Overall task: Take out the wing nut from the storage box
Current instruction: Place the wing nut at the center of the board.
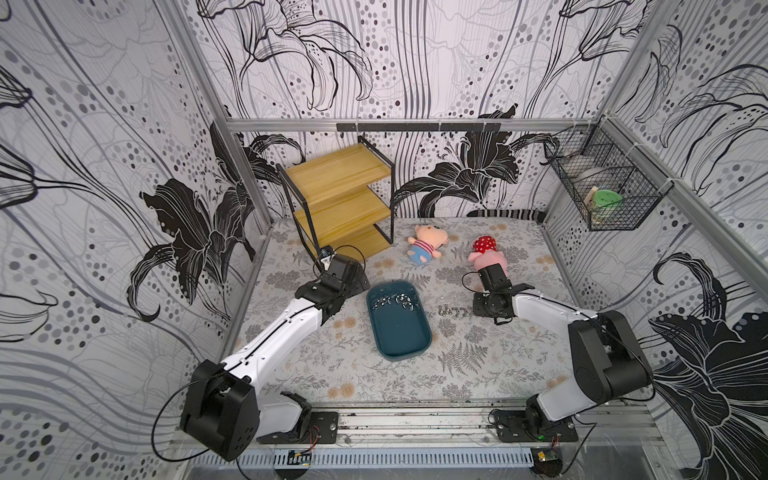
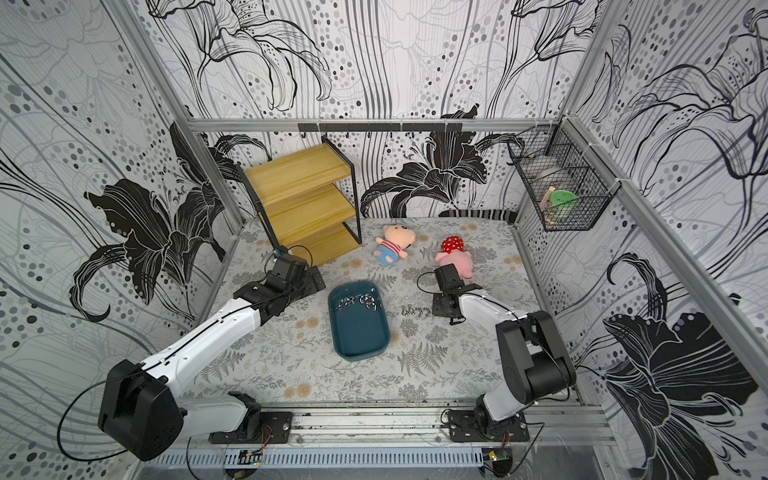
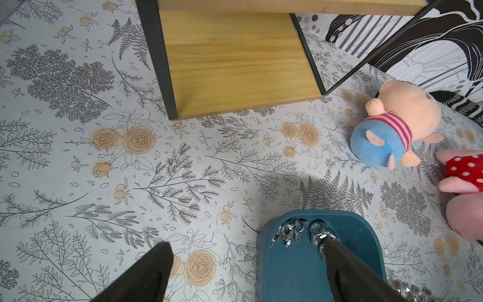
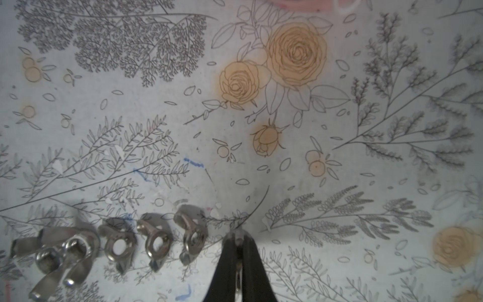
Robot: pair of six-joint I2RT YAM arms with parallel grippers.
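right hand (image 4: pixel 237 241) pinching wing nut (image 4: pixel 236 233), mostly hidden

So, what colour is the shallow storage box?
The plastic storage box is dark teal-blue, best in a top view.

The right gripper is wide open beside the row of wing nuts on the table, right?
No: the right gripper is shut, pinching a wing nut, as the right wrist view shows. It is beside the row of wing nuts on the table.
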